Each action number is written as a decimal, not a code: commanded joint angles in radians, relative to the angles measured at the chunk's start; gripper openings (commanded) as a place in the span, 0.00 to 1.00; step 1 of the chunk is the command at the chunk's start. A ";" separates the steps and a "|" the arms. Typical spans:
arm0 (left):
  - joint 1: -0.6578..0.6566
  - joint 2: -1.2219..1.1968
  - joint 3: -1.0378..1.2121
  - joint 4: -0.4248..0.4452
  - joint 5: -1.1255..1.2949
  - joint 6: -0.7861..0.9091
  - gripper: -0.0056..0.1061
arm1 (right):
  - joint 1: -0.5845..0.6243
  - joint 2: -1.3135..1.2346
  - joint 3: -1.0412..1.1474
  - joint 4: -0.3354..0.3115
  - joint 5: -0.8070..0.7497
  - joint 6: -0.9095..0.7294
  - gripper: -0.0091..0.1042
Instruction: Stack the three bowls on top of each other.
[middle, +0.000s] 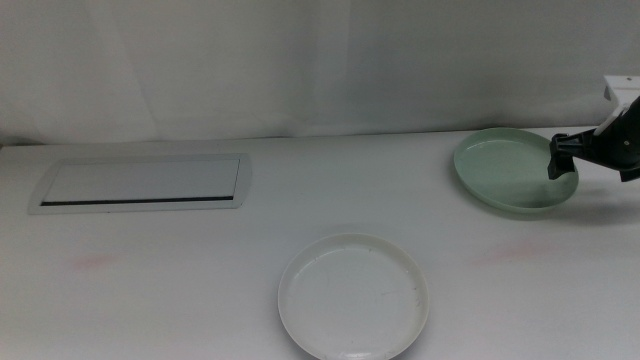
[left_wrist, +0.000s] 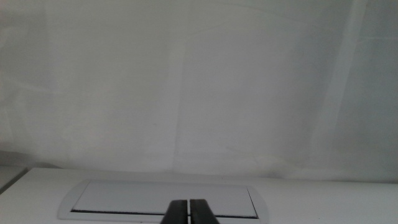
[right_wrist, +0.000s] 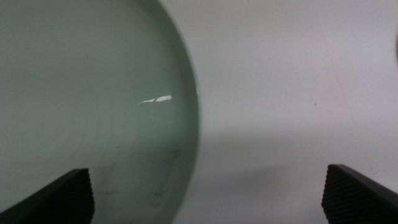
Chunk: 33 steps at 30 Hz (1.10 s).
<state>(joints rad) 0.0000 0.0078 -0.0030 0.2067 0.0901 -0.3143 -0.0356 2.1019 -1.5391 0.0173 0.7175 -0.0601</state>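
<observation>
First step in hand: right gripper (middle: 556, 158) poised at the mint bowl (middle: 510, 168), jaws wide astride its rim; next, close and lift toward the white bowl (middle: 353, 296); left gripper (left_wrist: 189, 211) waits, jaws together.

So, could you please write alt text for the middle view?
The right gripper, jaws open, reaches the right rim of a tilted mint green bowl at the table's far right. A speckled off-white bowl sits front centre, and a white panel lies far left.
</observation>
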 joint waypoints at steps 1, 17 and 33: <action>0.000 -0.038 0.029 -0.004 -0.004 -0.008 0.02 | -0.004 0.017 -0.007 -0.017 -0.022 0.008 0.99; 0.000 -0.038 0.029 -0.004 -0.004 -0.008 0.02 | -0.004 0.088 -0.017 -0.023 -0.034 0.034 0.58; 0.000 -0.038 0.029 -0.004 -0.004 -0.008 0.02 | -0.006 0.053 -0.017 0.042 0.003 0.026 0.06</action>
<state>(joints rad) 0.0000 0.0078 -0.0030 0.2067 0.0901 -0.3143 -0.0373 2.1669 -1.5627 0.0732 0.6844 -0.0065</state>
